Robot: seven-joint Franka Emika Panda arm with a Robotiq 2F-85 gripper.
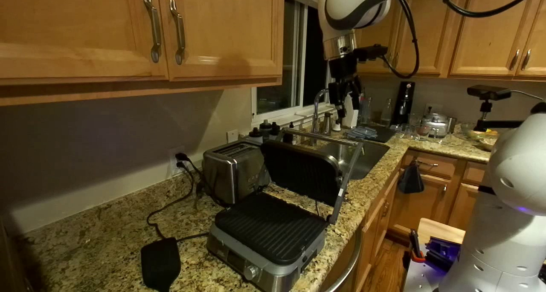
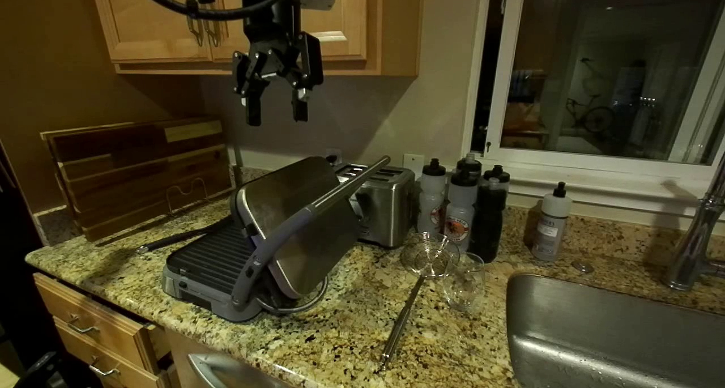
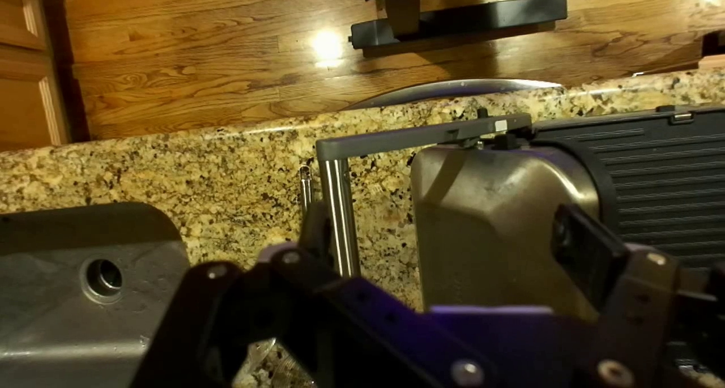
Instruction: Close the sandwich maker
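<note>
Closing the sandwich maker (image 1: 283, 221) looks wholly undone as far as these pictures go. It sits on the granite counter (image 1: 106, 228), near in an exterior view with the toaster (image 1: 233, 172) beyond it to the left, and its lid (image 1: 300, 170) stands steeply raised, well clear of the dark ribbed lower plate (image 1: 266, 230). The bar handle (image 2: 352, 180) leans up and away from that plate, towards the sink (image 2: 606, 342) on the right. High above hangs the gripper (image 2: 276, 116), its fingers (image 2: 253, 113) spread apart with nothing between them – touching neither handle nor lid, it seems. So, in my judgement, all the real work is left: coming down to the handle or the lid's steel back, swinging the upper half over, and pressing until the two halves meet. No food lies on the plate to keep them apart. As for writing, little can be made out – beside the knob (image 1: 251, 272) at the near end there is a small mark, too fine to read, and the toaster's face carries another that is no clearer. Right of the toaster, the squeeze bottle (image 2: 459, 224) bears a round reddish print with pale lettering, illegible here; farther right, the soap bottle (image 2: 550, 224) wears a blurred label.
</note>
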